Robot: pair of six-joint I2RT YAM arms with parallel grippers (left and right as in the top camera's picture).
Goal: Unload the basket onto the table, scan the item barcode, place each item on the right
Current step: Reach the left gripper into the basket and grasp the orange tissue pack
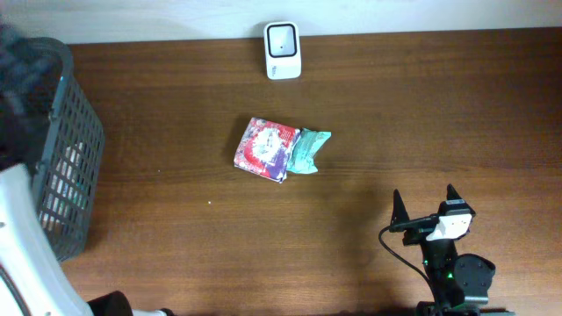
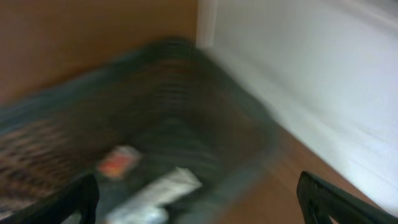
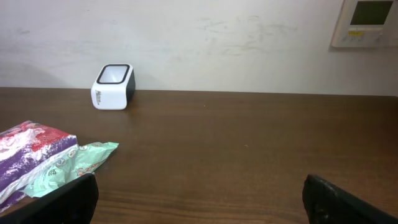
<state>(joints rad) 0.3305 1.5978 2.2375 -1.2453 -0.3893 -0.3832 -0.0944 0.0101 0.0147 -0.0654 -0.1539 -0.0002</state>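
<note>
Dark table (image 1: pixel 176 96) is carrying a red-and-purple packet (image 1: pixel 265 147), its print unreadable, with the scanner (image 1: pixel 283 51) sitting at its twelve o'clock. Right jaws are standing spread at five o'clock, left jaws gaping above a basket (image 2: pixel 186 81).
</note>
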